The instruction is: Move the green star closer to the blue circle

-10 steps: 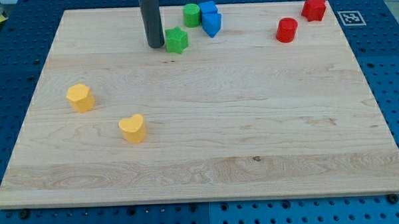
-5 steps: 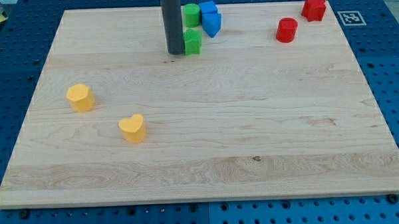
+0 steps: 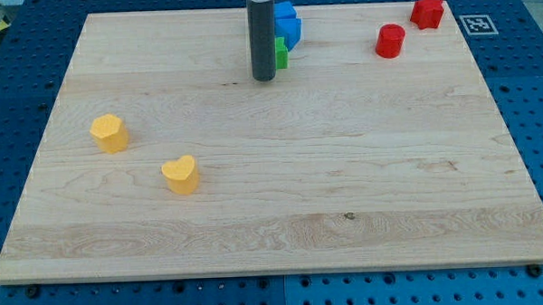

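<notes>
My tip [image 3: 264, 78] stands on the board near the view's top, a little left of centre. The green star [image 3: 281, 53] sits right behind the rod on its right side, mostly hidden by it, touching or nearly touching it. Two blue blocks [image 3: 288, 23] lie just above and to the right of the star, against it; which one is the circle I cannot tell. The green round block seen earlier is hidden behind the rod.
A red cylinder [image 3: 390, 41] and a red block [image 3: 427, 11] lie at the view's top right. A yellow block [image 3: 110, 133] and a yellow heart [image 3: 180, 175] lie at the left. A fiducial marker [image 3: 477, 23] sits off the board's top right corner.
My tip has moved to the right, pushing the green star right until it sits against the blue blocks. The green round block is now hidden behind the rod.
</notes>
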